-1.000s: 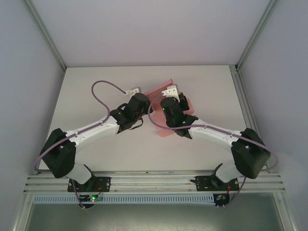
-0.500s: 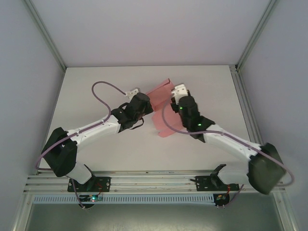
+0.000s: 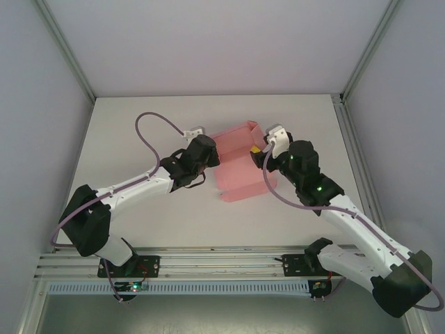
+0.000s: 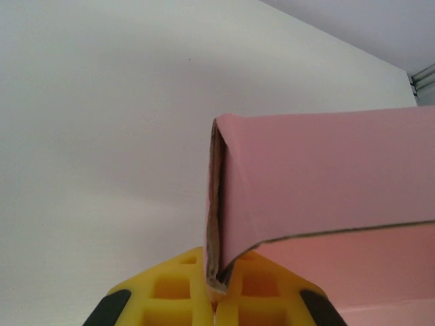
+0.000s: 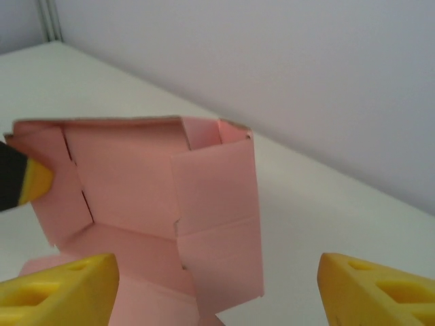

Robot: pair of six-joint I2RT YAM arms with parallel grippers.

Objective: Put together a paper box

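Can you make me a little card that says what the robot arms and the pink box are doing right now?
thing: paper box, pink, partly folded, some walls standing up
where: held above the white table, between the two arms
left gripper: shut, pinching a folded edge of the box
right gripper: open, facing the box's flaps
job: not finished yet
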